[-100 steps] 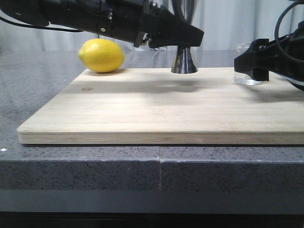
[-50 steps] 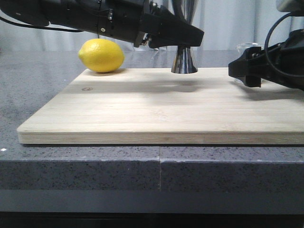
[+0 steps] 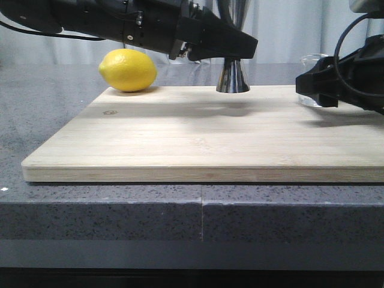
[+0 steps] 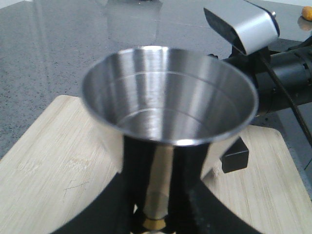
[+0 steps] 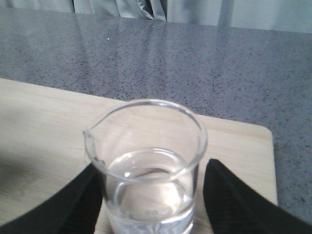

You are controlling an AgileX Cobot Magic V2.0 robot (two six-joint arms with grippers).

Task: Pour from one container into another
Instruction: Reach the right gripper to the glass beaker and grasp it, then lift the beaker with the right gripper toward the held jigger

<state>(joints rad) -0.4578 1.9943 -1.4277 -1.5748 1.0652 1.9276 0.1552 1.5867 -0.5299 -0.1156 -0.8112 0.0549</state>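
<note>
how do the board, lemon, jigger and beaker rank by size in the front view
1. Board, by far the largest.
2. Lemon.
3. Jigger, though the left tool hides its middle, so lemon versus jigger is unsure.
4. Beaker, mostly hidden behind the right tool; it looks smallest.

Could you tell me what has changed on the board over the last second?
The right pincer dipped slightly and shifted about at the beaker, whose base is now less visible in the front view. The left pincer, jigger and lemon stayed put.
</note>
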